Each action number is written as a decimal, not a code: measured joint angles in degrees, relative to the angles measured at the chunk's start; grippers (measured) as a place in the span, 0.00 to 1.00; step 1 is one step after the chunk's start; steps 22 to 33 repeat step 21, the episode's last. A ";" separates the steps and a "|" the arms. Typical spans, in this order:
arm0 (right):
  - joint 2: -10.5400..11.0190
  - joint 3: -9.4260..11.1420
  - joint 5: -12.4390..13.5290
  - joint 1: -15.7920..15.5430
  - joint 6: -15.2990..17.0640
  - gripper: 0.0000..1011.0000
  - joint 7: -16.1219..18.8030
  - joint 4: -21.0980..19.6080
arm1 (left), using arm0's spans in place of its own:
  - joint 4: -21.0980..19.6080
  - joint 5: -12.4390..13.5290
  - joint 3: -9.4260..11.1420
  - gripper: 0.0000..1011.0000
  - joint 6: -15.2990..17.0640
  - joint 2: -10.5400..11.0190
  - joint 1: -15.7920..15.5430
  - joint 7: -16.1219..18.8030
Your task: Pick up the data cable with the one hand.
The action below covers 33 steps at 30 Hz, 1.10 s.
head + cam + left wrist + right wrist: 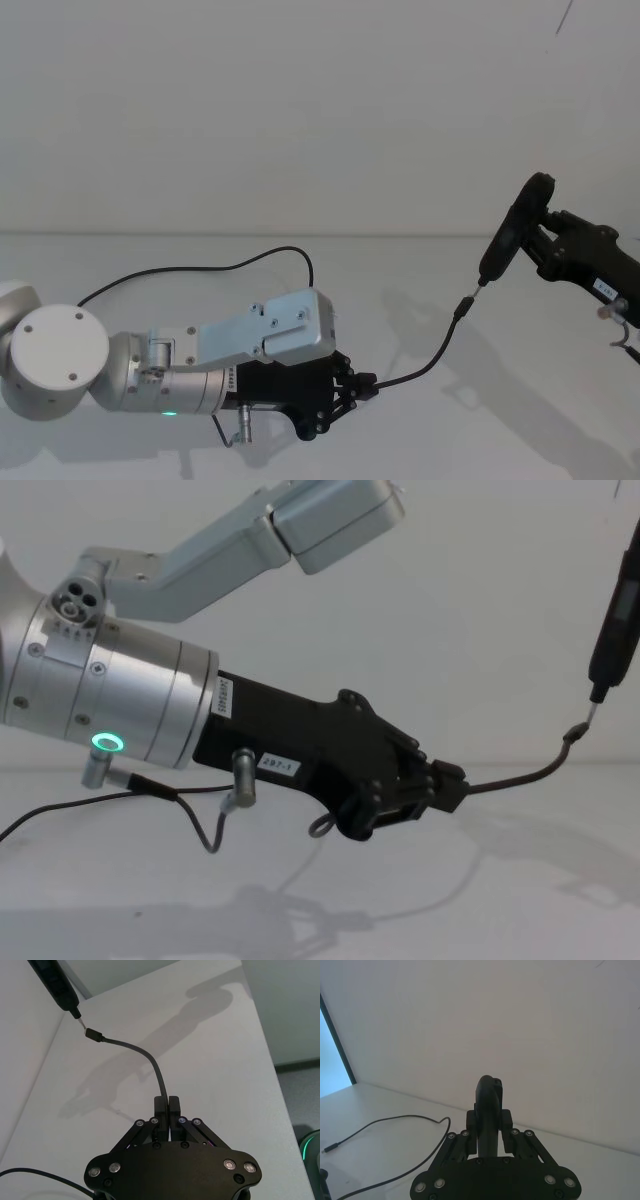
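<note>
My left gripper [365,385] [167,1102] [450,783], black with a white label, is shut on the thin black data cable [428,365] [152,1060] [520,775] a short way back from its free end. From the jaws the cable arches up to its small dark plug [462,305] [93,1034] [573,734], which hangs in the air. Just above the plug is the metal tip of a slim black pen-like tool [503,245] [55,985] [615,630]. My right gripper [545,228] [489,1120] is shut on that tool at the right.
The rest of the cable [200,268] [395,1120] trails in a loop over the white table [420,440] behind the left arm. A short dark wire [190,810] hangs under the silver wrist. A plain wall stands behind; the table's edge [272,1060] runs close by.
</note>
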 joint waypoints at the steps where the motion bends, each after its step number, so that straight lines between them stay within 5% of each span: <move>1: 0.04 -0.02 0.08 -0.01 0.00 0.28 0.02 0.00 | 0.00 0.00 0.00 0.05 0.00 0.00 0.00 0.00; 33: 0.64 -0.36 1.05 -0.16 -0.35 0.28 0.26 0.03 | 0.00 0.00 0.00 0.05 0.00 0.00 0.00 0.00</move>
